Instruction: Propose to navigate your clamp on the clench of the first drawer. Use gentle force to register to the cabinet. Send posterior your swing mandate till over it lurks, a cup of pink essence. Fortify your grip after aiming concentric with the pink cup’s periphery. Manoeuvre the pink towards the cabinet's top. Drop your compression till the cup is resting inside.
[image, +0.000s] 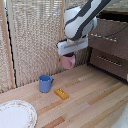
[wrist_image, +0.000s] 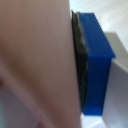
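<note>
the small white boxy clamp with blue-and-black fingers was pinched onto the small dusty-pink cup, one pad pressed flat against the cup's wall in the wrist view. the cup hung clear above the pale wooden tabletop, near the large dark brown wooden cabinet on the exterior view's right. a blue mug stood on the tabletop below.

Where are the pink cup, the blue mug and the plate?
Pink cup (image: 68, 61), exterior view, its side below the claw.
Blue mug (image: 45, 83), exterior view, its outer wall.
Plate (image: 15, 116), exterior view, its patterned rim area.
</note>
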